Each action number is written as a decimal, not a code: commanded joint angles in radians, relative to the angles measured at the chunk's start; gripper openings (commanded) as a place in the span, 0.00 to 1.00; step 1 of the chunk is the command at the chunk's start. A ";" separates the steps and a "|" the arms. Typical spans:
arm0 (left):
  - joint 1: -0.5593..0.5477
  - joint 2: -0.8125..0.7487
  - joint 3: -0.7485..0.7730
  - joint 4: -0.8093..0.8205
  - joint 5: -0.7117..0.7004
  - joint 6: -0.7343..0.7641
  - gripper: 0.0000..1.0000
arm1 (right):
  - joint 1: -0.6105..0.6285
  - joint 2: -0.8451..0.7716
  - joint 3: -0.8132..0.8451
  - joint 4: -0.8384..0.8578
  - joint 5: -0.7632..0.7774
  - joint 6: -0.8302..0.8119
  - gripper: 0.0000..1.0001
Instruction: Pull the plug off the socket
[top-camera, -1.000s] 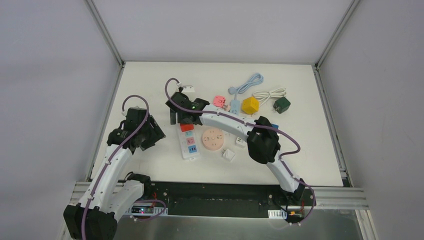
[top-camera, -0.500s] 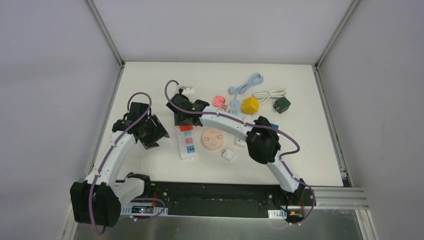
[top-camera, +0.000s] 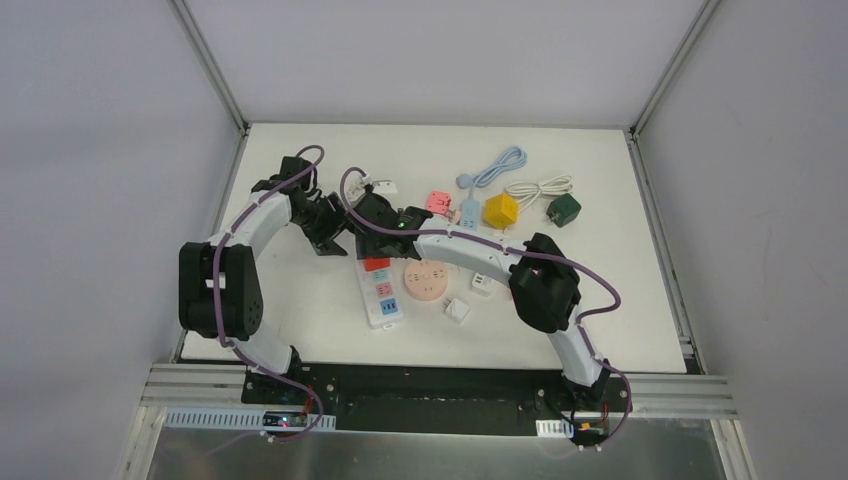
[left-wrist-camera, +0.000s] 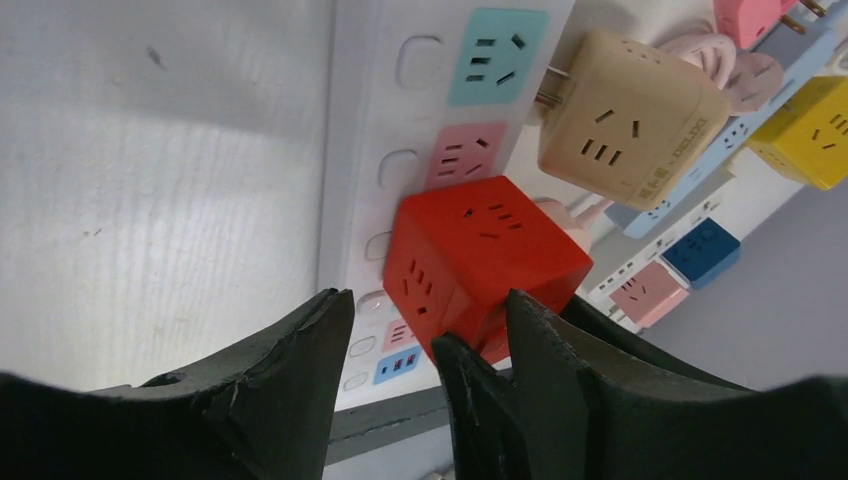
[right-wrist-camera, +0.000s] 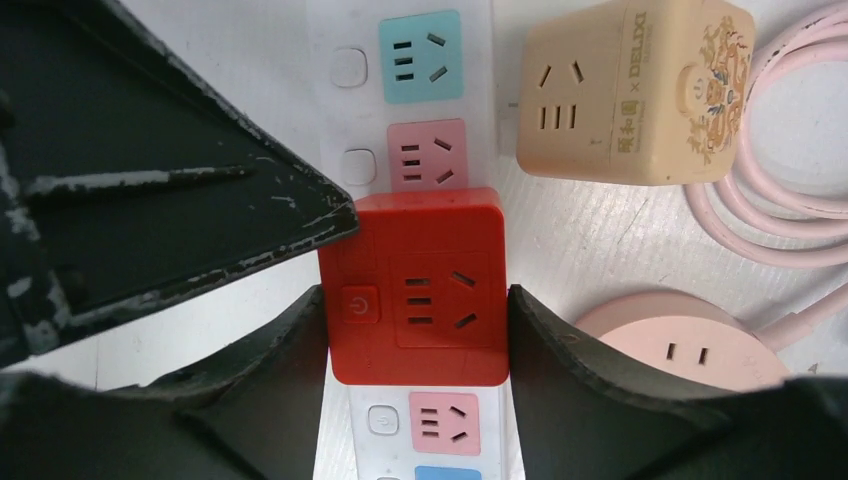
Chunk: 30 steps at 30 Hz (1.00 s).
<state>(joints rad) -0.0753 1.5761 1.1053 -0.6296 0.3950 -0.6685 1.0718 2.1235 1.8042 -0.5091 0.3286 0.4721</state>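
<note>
A red cube plug (right-wrist-camera: 415, 285) sits plugged into the white power strip socket (right-wrist-camera: 430, 60), in line with its pink and blue outlets. My right gripper (right-wrist-camera: 415, 300) is shut on the plug, one finger pressed against each side. In the top view the plug (top-camera: 376, 264) shows just below the right gripper (top-camera: 376, 242). My left gripper (left-wrist-camera: 428, 300) comes in from the left and stands open. One of its fingers (right-wrist-camera: 180, 190) lies over the strip's edge, its tip by the plug's corner. The left gripper (top-camera: 335, 228) sits close beside the right one.
A beige cube adapter (right-wrist-camera: 625, 90) and a round pink socket (right-wrist-camera: 680, 345) with a coiled pink cord lie right of the strip. Farther back are a yellow cube (top-camera: 500, 210), a green plug (top-camera: 563, 210), and blue (top-camera: 497, 165) and white (top-camera: 540, 187) cables. Small white adapters (top-camera: 457, 309) lie nearer.
My left arm swung from the table's left side up to the strip, beside the right gripper. The right gripper's jaws closed in on the red plug.
</note>
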 joint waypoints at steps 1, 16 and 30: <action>0.006 0.059 0.025 -0.016 0.027 0.036 0.59 | 0.010 -0.019 0.015 -0.013 -0.058 -0.009 0.39; 0.006 0.171 0.031 -0.006 -0.078 0.008 0.44 | 0.018 0.079 0.104 -0.059 0.027 -0.032 0.75; -0.012 0.279 0.093 -0.040 -0.141 -0.008 0.33 | 0.037 0.042 0.103 0.037 0.031 -0.089 0.00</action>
<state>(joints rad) -0.0788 1.8107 1.1934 -0.6708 0.3248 -0.6670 1.0996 2.2192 1.8812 -0.5610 0.3820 0.4053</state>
